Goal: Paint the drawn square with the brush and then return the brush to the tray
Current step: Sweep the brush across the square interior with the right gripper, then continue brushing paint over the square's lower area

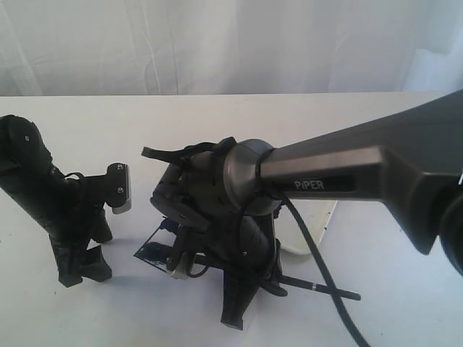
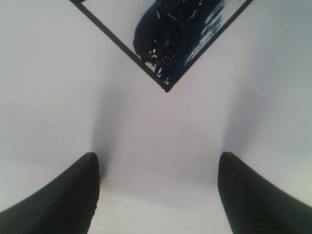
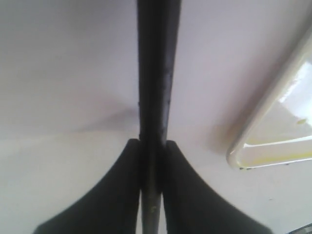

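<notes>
Fingers [image 2: 73, 195] of the left gripper [image 2: 157, 158] are standing apart, holding nothing, over the white table surface [image 2: 48, 97]. In the exterior view this gripper is sitting at 8 o'clock.

Black-outlined drawn square [image 2: 165, 29], turned like a diamond, is lying near the left gripper at its 3 o'clock, with a dark blue smear inside.

Right gripper [image 3: 152, 144] is clamping the long thin black brush [image 3: 153, 73] between closed fingers [image 3: 195, 200]. The rear end is pointing toward 3 o'clock; the tip is hidden under the arm.

Shallow translucent white plastic tray [image 3: 263, 117], yellow-stained along its rim, is lying near the right gripper at its 2 o'clock.
</notes>
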Robot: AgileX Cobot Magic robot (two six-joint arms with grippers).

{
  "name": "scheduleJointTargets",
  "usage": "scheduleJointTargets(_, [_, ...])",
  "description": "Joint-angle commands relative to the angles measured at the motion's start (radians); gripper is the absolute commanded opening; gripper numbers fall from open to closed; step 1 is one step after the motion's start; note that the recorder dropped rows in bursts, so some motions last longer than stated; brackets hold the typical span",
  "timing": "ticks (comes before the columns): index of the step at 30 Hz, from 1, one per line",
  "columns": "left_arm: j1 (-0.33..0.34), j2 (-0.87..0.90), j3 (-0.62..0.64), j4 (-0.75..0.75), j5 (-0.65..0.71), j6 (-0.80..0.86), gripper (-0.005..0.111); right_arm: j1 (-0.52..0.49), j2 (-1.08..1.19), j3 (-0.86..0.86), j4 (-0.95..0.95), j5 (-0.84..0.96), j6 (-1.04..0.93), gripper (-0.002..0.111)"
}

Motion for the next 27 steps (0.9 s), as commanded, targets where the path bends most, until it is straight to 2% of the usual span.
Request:
scheduleJointTargets(1, [-0.006, 0.012, 0.007, 0.04, 0.03, -0.008, 0.071, -0.01, -0.002, -0.006, -0.027, 0.005, 0.029, 0.0])
scheduleJointTargets(16, [-0.006, 0.012, 0.007, 0.043, 0.034, -0.008, 0.071, -0.021, 0.0, -0.033, -0.037, 0.005, 0.047, 0.0])
scheduleJointTargets(21, [-0.006, 0.012, 0.007, 0.043, 0.034, -0.008, 0.071, -0.021, 0.0, -0.033, 0.054, 0.005, -0.073, 0.0])
scheduleJointTargets(27, [-0.006, 0.012, 0.007, 0.043, 0.032, -0.008, 0.071, -0.021, 0.0, -0.031, 0.058, 0.005, -0.086, 0.0])
